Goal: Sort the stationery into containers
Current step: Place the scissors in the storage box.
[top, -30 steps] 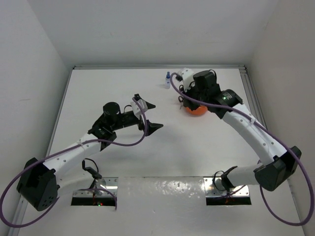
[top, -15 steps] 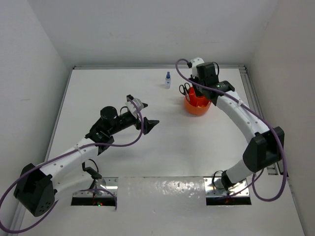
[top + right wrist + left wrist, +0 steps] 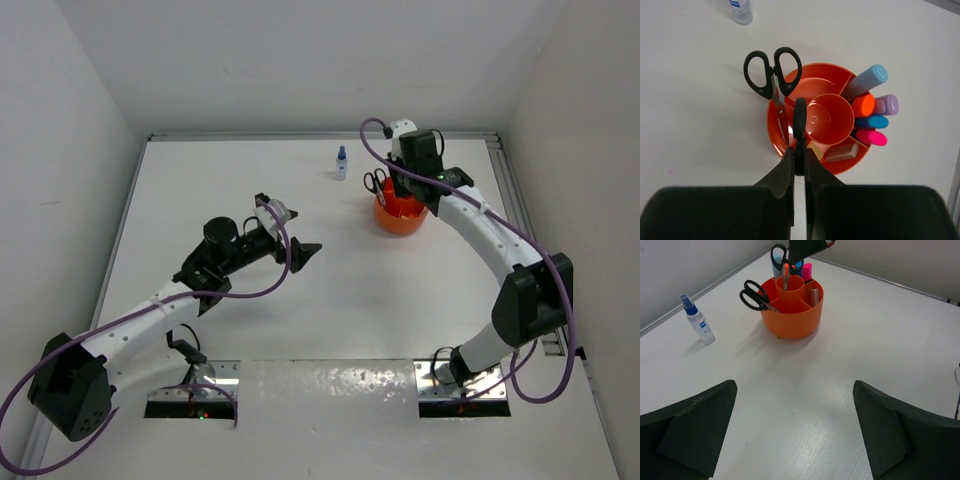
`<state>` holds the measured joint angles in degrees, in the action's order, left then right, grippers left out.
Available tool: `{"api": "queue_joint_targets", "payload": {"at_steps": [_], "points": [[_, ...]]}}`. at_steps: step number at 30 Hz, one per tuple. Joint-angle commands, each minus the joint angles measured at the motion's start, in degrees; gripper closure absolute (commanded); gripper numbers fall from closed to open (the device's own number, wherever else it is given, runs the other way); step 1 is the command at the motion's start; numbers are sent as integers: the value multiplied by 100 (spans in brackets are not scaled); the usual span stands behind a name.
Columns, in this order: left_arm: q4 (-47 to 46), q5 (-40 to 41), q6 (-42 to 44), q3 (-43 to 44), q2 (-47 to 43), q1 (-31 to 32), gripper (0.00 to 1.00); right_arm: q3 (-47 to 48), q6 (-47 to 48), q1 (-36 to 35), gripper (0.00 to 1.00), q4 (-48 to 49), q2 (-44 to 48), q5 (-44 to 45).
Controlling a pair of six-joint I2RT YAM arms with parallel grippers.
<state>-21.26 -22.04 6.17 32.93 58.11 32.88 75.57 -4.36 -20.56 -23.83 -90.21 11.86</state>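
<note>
The orange tub (image 3: 776, 134) stands at the back right of the table (image 3: 398, 222). It holds several markers with orange (image 3: 863, 106), lilac, blue and pink caps, one pair of black-handled scissors (image 3: 771, 79) in its left compartment, and a beige and a grey eraser (image 3: 842, 152). My right gripper (image 3: 799, 156) is shut on the handle of a second pair of scissors (image 3: 799, 122), seen edge-on and held upright over the tub's central cup (image 3: 788, 286). The blue-capped bottle (image 3: 341, 163) stands left of the tub. My left gripper (image 3: 795, 440) is open and empty over bare table.
The bottle (image 3: 697, 321) stands upright on the table near the back wall. The side walls close in the table on the left and right. My left arm stretches across the table's middle (image 3: 230, 250).
My right arm has swung from in front of the tub to above it, holding the scissors upright over it. My left gripper has drawn back a little to the left.
</note>
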Motion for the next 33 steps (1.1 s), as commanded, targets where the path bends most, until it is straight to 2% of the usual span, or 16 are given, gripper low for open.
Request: {"api": "queue_joint_targets", "payload": {"at_steps": [1,8,14,33], "points": [[-265,-19,-20,3,-45,-54,0,133,-100,-185,100,389,408,245],[-318,-28,-11,21,-19,-71,0,362,199,-493,100,300,628,730],[-327,-2,-2,3,-19,-80,0,-165,58,-546,100,511,742,678],[-300,69,-2,-67,-89,-80,0,-991,-451,-195,100,582,-31,458]]}}
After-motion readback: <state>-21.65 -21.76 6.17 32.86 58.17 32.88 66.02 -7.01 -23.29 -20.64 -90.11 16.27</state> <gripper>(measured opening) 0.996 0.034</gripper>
